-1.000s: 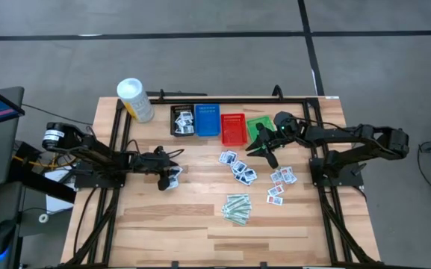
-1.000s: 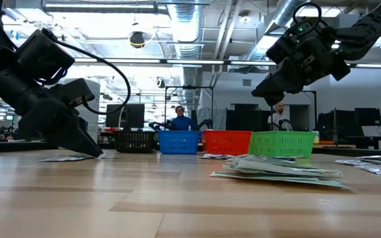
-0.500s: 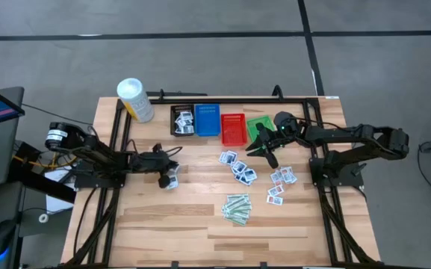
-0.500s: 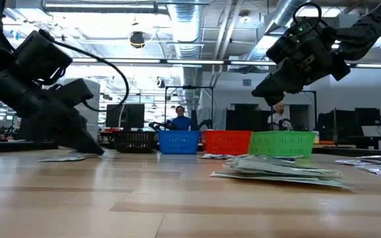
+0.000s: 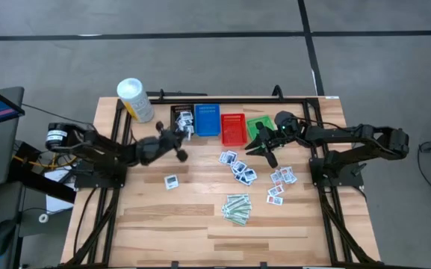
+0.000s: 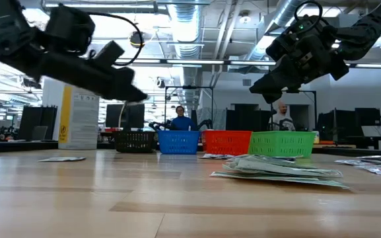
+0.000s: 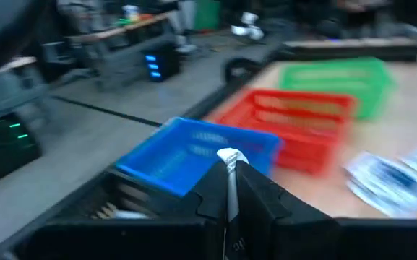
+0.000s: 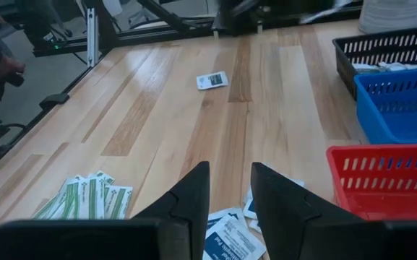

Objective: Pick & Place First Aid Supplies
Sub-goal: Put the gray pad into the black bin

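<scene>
Left pincer: we see the left pincer [image 5: 179, 143] raised off the table [image 5: 148, 217], left of centre in the high view, just beside the black basket [image 5: 173, 123].
Its grip: the fingers are pressed narrow on a white packet [image 7: 228, 156], held edge-on, with its top edge poking out above the tips.
Right pincer: the right pincer [image 5: 264, 146] hangs right of centre in front of the green basket [image 5: 258, 123], fingers a small gap apart with nothing between them.
Other supplies: one lone packet [image 5: 171, 181] lies flat on the table at lower left of centre. A cluster of packets [image 5: 239, 168] sits mid-frame, a smaller group [image 5: 281, 179] to its right, and the pale-green strips [image 5: 237, 208] are stacked below them.
Handling: we judge these packets very light, thin and bendy, likely slick-faced. Lying flat, they give the fingers little to catch.
Where to hold: we would take an edge or corner, or a packet raised where it overlaps another, and pinch across the thin faces.
Risk: we think a stacked packet may drag its neighbour along, and a light one may cling to a finger on release over the basket.
</scene>
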